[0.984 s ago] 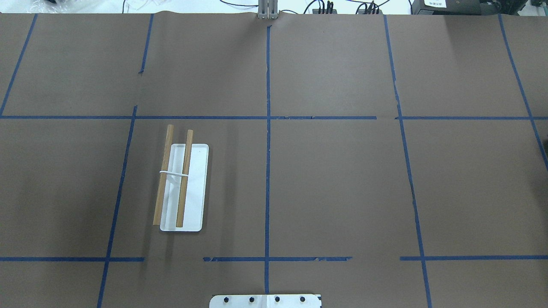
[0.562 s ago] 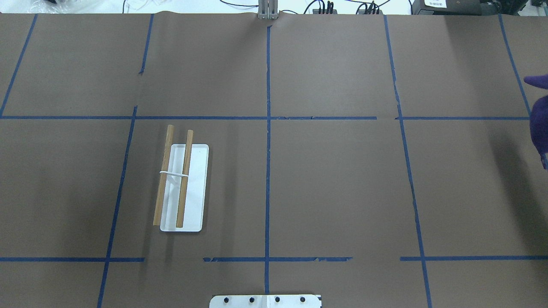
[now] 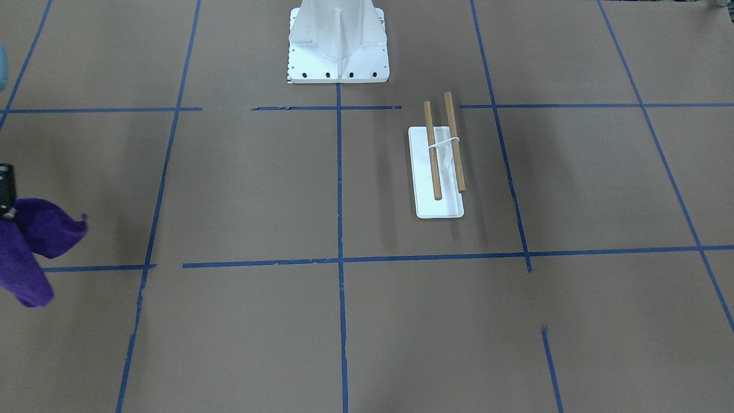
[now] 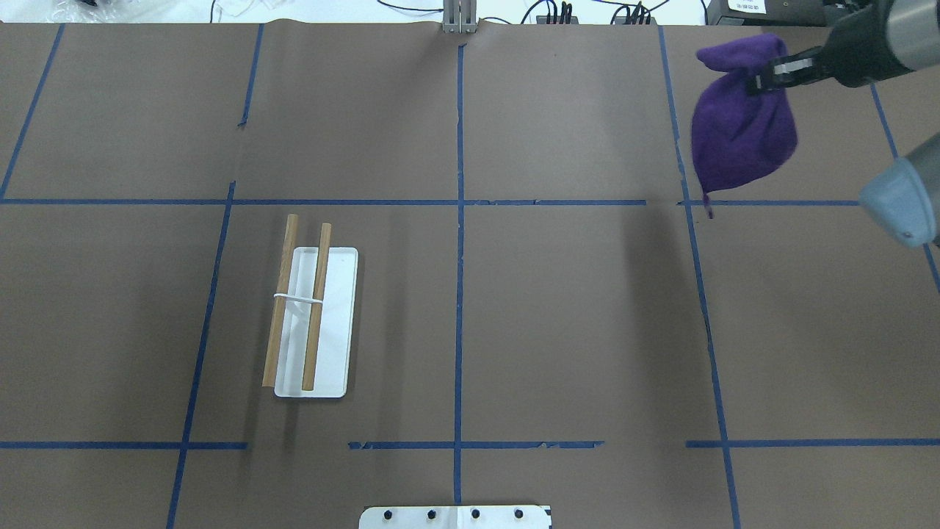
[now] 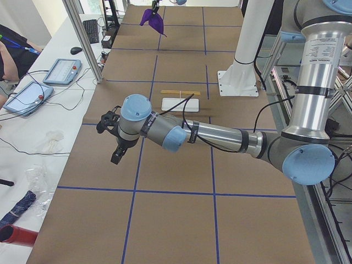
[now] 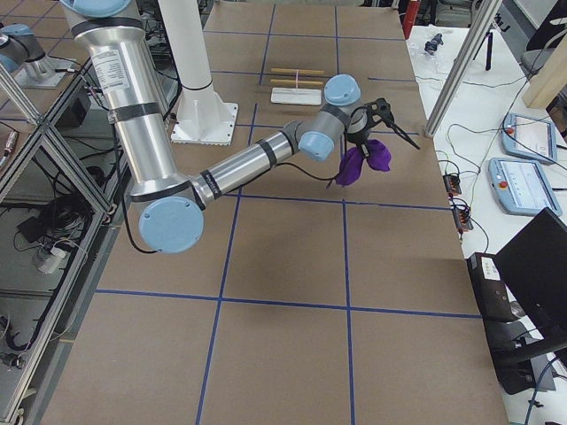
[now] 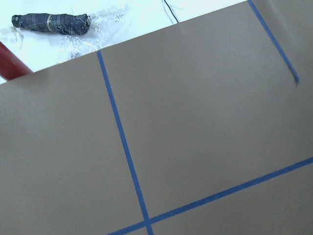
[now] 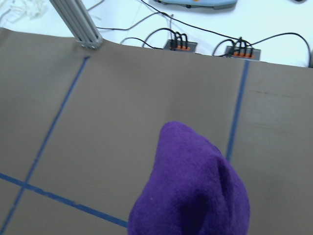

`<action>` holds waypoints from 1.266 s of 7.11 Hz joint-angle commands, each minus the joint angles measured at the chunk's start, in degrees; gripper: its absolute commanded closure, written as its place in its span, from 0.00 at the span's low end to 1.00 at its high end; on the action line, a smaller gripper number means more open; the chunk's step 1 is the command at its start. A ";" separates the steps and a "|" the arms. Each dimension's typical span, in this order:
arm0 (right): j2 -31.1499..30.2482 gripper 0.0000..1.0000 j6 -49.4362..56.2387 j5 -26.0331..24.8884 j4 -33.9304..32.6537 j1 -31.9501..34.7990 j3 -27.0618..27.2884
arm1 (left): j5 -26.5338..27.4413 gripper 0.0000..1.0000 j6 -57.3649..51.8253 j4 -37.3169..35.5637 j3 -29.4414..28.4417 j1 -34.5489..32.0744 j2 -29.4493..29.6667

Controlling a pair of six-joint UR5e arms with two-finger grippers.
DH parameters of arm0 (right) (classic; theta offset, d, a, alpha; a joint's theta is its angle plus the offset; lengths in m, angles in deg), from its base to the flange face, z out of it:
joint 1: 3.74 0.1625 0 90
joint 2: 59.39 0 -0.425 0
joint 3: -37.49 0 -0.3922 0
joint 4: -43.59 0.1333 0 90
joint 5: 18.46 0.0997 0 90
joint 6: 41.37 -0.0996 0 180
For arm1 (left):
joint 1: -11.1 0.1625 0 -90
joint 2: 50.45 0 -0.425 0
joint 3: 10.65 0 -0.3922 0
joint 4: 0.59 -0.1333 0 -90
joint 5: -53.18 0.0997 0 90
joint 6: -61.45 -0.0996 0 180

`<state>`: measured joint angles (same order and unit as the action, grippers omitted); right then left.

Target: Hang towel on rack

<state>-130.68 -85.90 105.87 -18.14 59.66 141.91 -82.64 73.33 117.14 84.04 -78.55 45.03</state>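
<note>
The deep purple towel (image 4: 743,132) hangs bunched from my right gripper (image 4: 758,76), which is shut on its top fold, above the table's far right part. The towel also shows in the front view (image 3: 28,246), the right side view (image 6: 363,164) and the right wrist view (image 8: 195,186). The rack (image 4: 336,323), a white base with two wooden rods (image 4: 317,305), stands on the left half of the table, far from the towel; it also shows in the front view (image 3: 438,209). My left gripper (image 5: 113,137) shows only in the left side view, off the table's left end; it is open.
The white bolted pedestal (image 3: 338,46) stands at the robot's edge of the table. An aluminium post (image 4: 460,18) and cables lie at the far edge. Operator tablets (image 6: 527,173) sit beside the table. A folded umbrella (image 7: 49,22) lies beyond the far edge, at the left.
The towel and my right gripper have come in from the overhead view's right edge and moved leftwards and toward the far edge. The rack has not moved.
</note>
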 commanded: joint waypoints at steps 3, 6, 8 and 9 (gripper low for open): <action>6.25 1.00 -17.16 -11.79 0.12 -15.63 14.81 | -2.24 0.00 49.09 26.98 0.49 11.30 2.06; 6.51 1.00 -16.56 -20.77 0.03 -28.56 17.92 | -3.14 0.00 82.51 30.01 0.58 21.15 12.59; 7.83 1.00 -16.21 -27.45 -0.14 -34.47 17.75 | -1.22 0.00 96.59 32.12 0.23 30.36 19.71; 7.75 1.00 -15.68 -27.74 -0.14 -34.92 17.75 | 5.58 0.00 103.97 32.04 0.23 36.41 23.14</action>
<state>-123.09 -102.03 79.74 -18.24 26.27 159.67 -82.48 168.83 148.92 84.34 -48.55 64.12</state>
